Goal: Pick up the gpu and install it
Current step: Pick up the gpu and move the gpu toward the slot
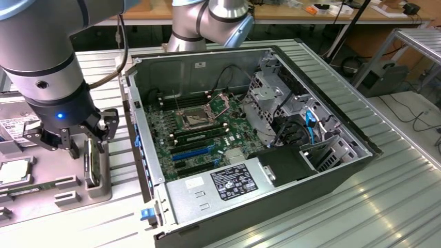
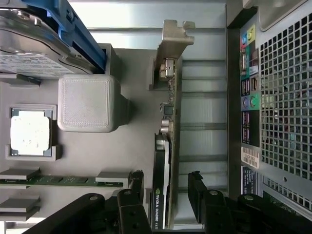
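The gpu (image 1: pixel 91 163) stands on its edge in a slot of the grey parts holder (image 1: pixel 76 199) at the exterior view's left, beside the open computer case (image 1: pixel 344 155). In the wrist view the gpu (image 2: pixel 168 117) appears edge-on, its pale metal bracket (image 2: pixel 168 46) at the end far from the fingers. My gripper (image 1: pixel 88 149) hangs right over the card. It is open, and its black fingers (image 2: pixel 196 183) straddle the card's black end with a small gap on each side. The motherboard (image 1: pixel 200 137) with blue and black expansion slots (image 1: pixel 191 153) lies bare inside the case.
On the holder (image 2: pixel 136 78) sit a silver hard drive (image 2: pixel 29 53) with a blue rail, a processor chip (image 2: pixel 30 135) and memory sticks (image 2: pixel 48 180). The case's perforated back panel (image 2: pixel 282 97) runs close beside the card. Cables and a drive cage (image 1: pixel 276 103) crowd the case's far side.
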`<state>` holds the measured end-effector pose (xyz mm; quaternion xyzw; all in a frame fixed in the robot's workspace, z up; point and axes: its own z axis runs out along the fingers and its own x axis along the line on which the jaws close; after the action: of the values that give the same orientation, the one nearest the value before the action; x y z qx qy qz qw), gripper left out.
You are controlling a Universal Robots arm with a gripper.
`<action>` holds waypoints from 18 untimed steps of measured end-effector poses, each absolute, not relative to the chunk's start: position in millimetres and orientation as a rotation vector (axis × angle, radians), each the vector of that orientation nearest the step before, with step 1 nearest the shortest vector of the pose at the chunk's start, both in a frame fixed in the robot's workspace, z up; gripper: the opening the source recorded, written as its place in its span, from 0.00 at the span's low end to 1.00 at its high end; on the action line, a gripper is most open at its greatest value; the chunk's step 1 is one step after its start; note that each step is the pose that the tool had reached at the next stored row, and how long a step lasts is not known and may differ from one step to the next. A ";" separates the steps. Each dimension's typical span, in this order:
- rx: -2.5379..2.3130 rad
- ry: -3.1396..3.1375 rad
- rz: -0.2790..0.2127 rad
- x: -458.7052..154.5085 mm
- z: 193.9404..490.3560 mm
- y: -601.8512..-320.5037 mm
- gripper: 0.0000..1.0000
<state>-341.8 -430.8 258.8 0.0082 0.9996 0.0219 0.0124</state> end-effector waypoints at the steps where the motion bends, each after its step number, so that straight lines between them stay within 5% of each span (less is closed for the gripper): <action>1: 0.029 3.116 0.068 -341.8 258.3 -430.6 0.50; 18: 0.106 3.113 0.065 -343.2 248.6 -428.0 0.50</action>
<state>-343.2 -428.0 248.6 0.0339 0.9991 0.0209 0.0129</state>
